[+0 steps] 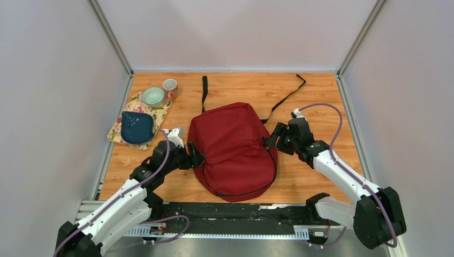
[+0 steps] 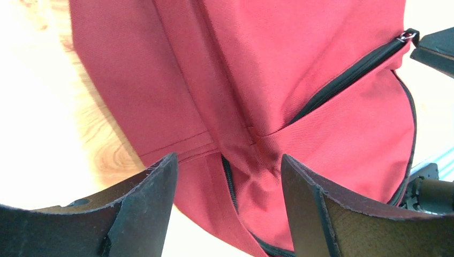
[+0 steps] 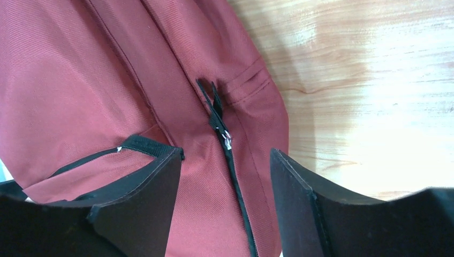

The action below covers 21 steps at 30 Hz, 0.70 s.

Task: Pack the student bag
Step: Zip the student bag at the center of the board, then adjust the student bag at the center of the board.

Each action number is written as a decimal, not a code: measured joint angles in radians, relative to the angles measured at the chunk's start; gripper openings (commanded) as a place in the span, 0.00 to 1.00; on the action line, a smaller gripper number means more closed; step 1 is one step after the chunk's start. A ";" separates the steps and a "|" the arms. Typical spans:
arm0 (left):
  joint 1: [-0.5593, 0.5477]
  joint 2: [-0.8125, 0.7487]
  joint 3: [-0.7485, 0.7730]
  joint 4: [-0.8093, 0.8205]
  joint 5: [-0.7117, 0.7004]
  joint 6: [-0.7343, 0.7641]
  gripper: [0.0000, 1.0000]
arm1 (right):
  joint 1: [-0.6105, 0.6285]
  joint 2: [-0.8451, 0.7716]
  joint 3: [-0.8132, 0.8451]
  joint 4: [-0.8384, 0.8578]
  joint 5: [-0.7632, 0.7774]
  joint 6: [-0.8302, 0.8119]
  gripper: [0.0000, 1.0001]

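In the middle of the wooden counter (image 1: 316, 96) lies one dark red fabric backpack (image 1: 233, 144), flat. Its long axis runs from the near edge to the far edge. The rounded end points at the near edge, and its two black straps (image 1: 204, 93) trail off towards the far edge.

By the far left corner I count one flowered cloth mat (image 1: 163, 110). On it sit one dark blue pouch (image 1: 136, 127) and one pale green bowl (image 1: 153, 96). One pinkish cup (image 1: 170, 87) stands just beside the bowl, off the mat.

My left arm comes up from the near left corner, elbow bent, wrist turned inward. My left fingers (image 1: 197, 159) are at the bag's left edge. They stand apart and clamp nothing; red cloth and a seam show between them.

My right arm reaches out from the near right corner and folds back inward. My right fingers (image 1: 269, 140) are at the bag's right edge. They too stand apart, holding nothing, with one black zipper pull (image 3: 227, 143) in the gap between them.
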 measured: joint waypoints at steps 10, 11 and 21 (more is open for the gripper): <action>0.000 -0.098 -0.051 -0.090 -0.050 -0.024 0.79 | -0.003 -0.038 -0.119 0.037 -0.071 0.027 0.65; 0.000 -0.110 -0.074 -0.084 -0.047 -0.034 0.79 | -0.003 -0.040 -0.140 0.051 -0.087 0.037 0.65; 0.004 0.068 -0.224 0.233 0.101 -0.121 0.80 | -0.006 -0.027 -0.237 0.163 -0.191 0.098 0.53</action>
